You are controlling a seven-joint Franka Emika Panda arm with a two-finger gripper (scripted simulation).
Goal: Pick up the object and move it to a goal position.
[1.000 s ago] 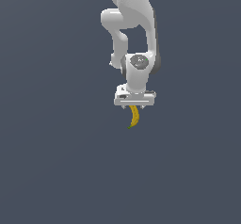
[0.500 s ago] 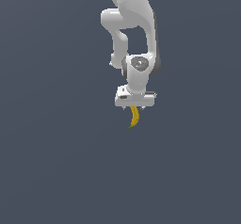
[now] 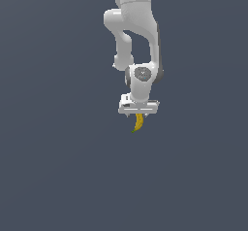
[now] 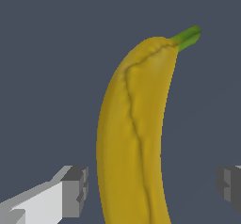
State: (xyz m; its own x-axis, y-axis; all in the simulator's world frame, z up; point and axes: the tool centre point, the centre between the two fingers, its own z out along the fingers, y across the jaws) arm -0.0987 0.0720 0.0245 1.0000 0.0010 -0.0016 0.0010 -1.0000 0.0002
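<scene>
The banana (image 4: 134, 138) lies between the fingers (image 4: 75, 190), green tip outward.

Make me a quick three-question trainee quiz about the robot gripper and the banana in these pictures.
1. True or false: the fingers of the gripper press against the banana on both sides.
2. The banana's stem tip is: A red, B green, C white.
3. By the wrist view, is the gripper open or shut?

Key
1. False: a gap shows on each side of the banana.
2. B.
3. Open, with the banana between the fingers.
</scene>
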